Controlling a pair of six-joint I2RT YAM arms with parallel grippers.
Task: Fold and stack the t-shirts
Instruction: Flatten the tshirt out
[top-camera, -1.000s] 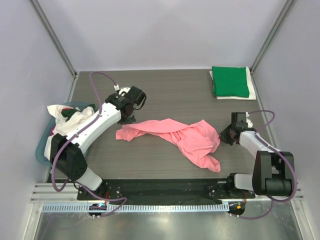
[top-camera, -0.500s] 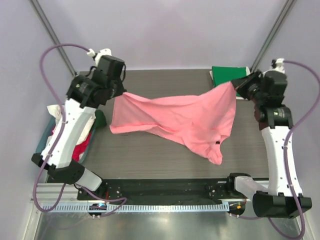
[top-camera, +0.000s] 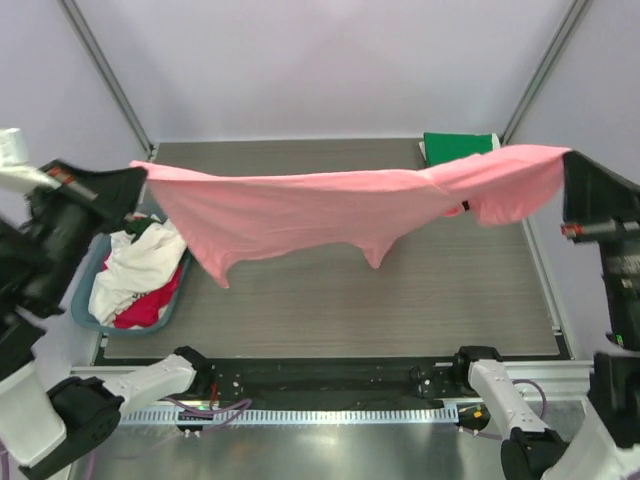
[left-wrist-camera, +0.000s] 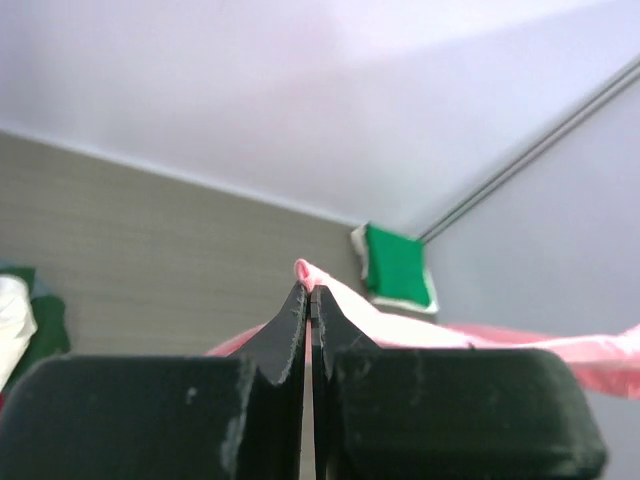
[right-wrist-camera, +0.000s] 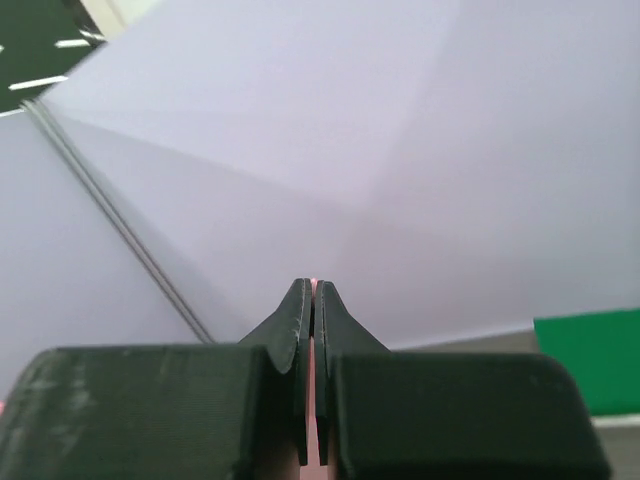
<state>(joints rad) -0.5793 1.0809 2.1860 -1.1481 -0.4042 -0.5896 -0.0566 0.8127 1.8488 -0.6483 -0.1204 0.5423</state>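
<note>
The salmon-pink t-shirt (top-camera: 330, 205) hangs stretched above the table (top-camera: 450, 290), its long axis running left to right between the arms, neither nearer — left gripper (left-wrist-camera: 308, 292) pinched closed on one end, right gripper (right-wrist-camera: 313, 292) pinched closed on the other, cloth sagging mid-span.

The left arm (top-camera: 25, 432) and right arm (top-camera: 512, 398) have white shells, black joints, purple cables (top-camera: 222, 407) and tapered matte-black fingers (left-wrist-camera: 288, 322).

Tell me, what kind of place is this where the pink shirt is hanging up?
Probably a robot lab booth, not a home: plain walls with metal posts box in one table, and two robot arms bolted to a rail at its edge stretch the salmon-pink t-shirt.
</note>
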